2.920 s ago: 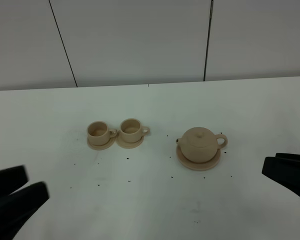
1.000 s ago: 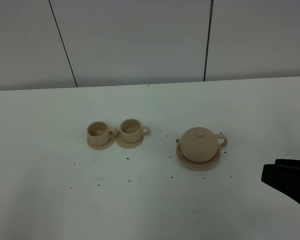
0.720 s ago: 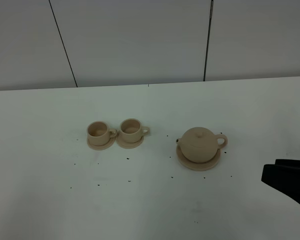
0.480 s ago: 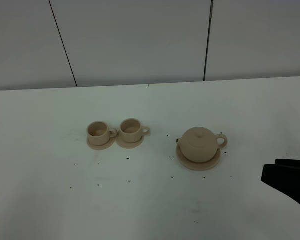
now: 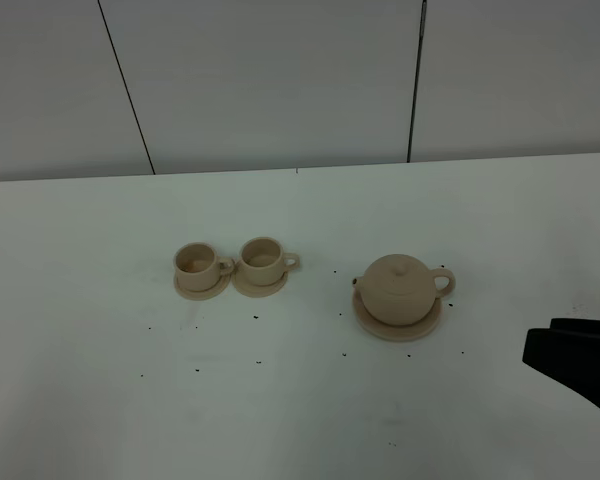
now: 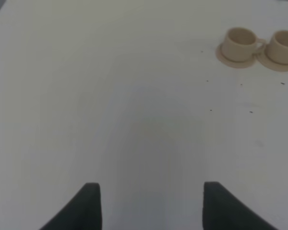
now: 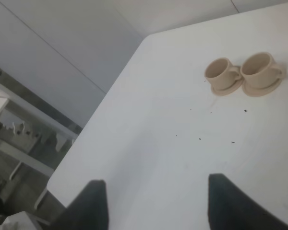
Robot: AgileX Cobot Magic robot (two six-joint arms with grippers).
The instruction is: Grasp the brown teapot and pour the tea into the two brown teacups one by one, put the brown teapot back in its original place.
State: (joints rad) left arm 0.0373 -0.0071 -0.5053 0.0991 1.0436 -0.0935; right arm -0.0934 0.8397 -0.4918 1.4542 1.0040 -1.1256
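The brown teapot [image 5: 398, 287] sits lid on, upright on its wide saucer [image 5: 399, 327], right of the table's middle, handle pointing right. The two brown teacups [image 5: 195, 263] [image 5: 263, 257] stand side by side on small saucers to the left of it, handles to the right. My right arm [image 5: 578, 358] shows as a dark shape at the right edge, well short of the teapot. The right gripper [image 7: 156, 203] is open and holds nothing, with both cups [image 7: 220, 72] [image 7: 257, 66] far ahead of it. My left gripper [image 6: 151, 208] is open over bare table, the cups [image 6: 240, 39] [image 6: 283, 45] far off to one side.
The white table [image 5: 300, 410] carries small dark specks around the tea set. A pale panelled wall [image 5: 280, 80] rises behind its far edge. The right wrist view shows a table corner [image 7: 55, 184] and the floor beyond it.
The left arm, visible at the lower left about three seconds ago, has left the exterior high view. Over the last second nothing has moved.
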